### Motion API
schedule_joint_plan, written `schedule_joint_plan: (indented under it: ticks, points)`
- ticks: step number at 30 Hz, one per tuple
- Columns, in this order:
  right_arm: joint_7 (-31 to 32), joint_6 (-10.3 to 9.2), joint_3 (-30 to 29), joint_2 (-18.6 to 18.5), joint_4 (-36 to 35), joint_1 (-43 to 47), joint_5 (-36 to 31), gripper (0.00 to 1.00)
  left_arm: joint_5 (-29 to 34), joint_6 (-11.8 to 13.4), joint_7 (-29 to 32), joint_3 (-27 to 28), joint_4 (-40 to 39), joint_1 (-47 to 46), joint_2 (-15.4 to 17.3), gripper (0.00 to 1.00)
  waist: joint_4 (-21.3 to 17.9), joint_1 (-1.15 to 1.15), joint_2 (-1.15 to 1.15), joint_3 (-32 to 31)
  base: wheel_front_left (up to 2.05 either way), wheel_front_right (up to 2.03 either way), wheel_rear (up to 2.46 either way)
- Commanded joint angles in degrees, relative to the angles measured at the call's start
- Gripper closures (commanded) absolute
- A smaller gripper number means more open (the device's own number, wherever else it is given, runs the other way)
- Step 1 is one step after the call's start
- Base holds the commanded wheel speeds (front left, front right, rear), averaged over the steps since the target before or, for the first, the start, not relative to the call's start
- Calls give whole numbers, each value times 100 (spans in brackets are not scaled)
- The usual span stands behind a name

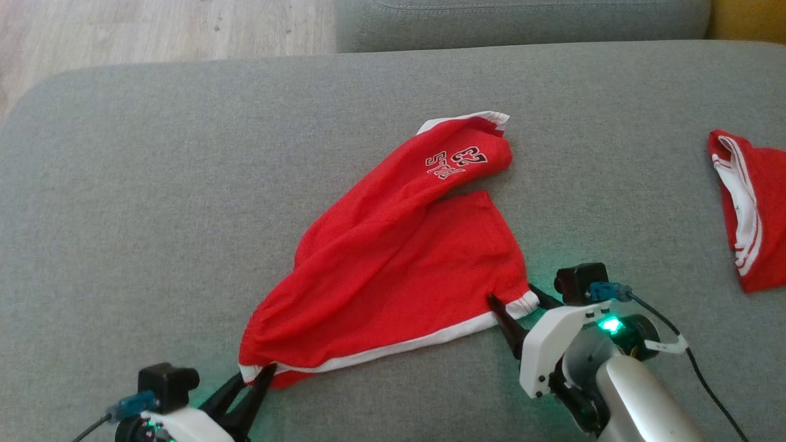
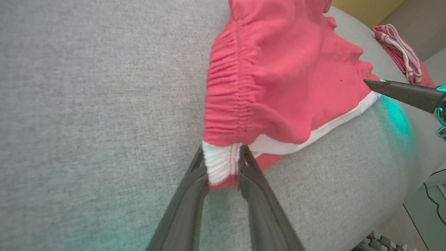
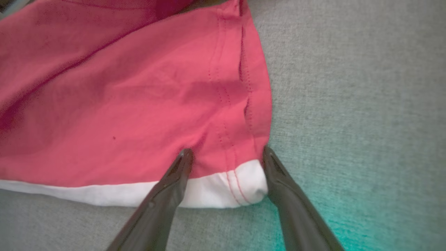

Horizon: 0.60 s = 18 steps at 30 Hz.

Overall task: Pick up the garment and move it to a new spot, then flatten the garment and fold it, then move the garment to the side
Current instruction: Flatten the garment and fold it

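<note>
Soft, limp garment (image 1: 393, 258), best held at band corners: left gripper (image 2: 223, 157) jaws pinch one, right gripper (image 3: 226, 150) jaws gape astride the other.

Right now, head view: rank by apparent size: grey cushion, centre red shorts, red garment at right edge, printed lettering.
1. grey cushion
2. centre red shorts
3. red garment at right edge, cropped by the frame, so full size unsure
4. printed lettering

The garment (image 1: 393, 258) lies on the cushion (image 1: 153, 184), left gripper (image 1: 252, 377) at its 7 o'clock, right gripper (image 1: 516, 304) at 5, second cloth (image 1: 749, 209) at 3.
</note>
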Motion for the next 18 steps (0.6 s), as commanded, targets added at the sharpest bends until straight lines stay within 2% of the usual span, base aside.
schedule_joint_plan:
  ticks: [1,2,4,9,13,18]
  points:
    - [128,44,262,67,11,92,114,75,-38,9,-92,136,-71,-298,225,71,-4,0,0,-7,0,0,0]
    - [123,44,266,67,-12,87,183,100,-50,9,-120,76,-75,-331,225,100,-9,0,0,-19,0,0,0]
    - [61,44,154,67,-83,77,396,100,-119,9,-174,-43,-133,-378,229,100,-30,0,0,-52,0,0,0]
    - [39,44,-240,67,-863,211,1725,100,-647,9,-371,-74,-818,-344,367,100,-113,0,0,-213,0,0,0]
    - [325,44,-662,-1,-2243,609,2476,100,-1146,9,-479,136,-2078,-210,797,100,-207,0,0,-343,0,0,0]
    - [924,44,-1376,-99,-4404,1125,3107,100,-1589,39,-547,635,-3988,-200,1423,100,-379,0,0,-390,0,0,0]
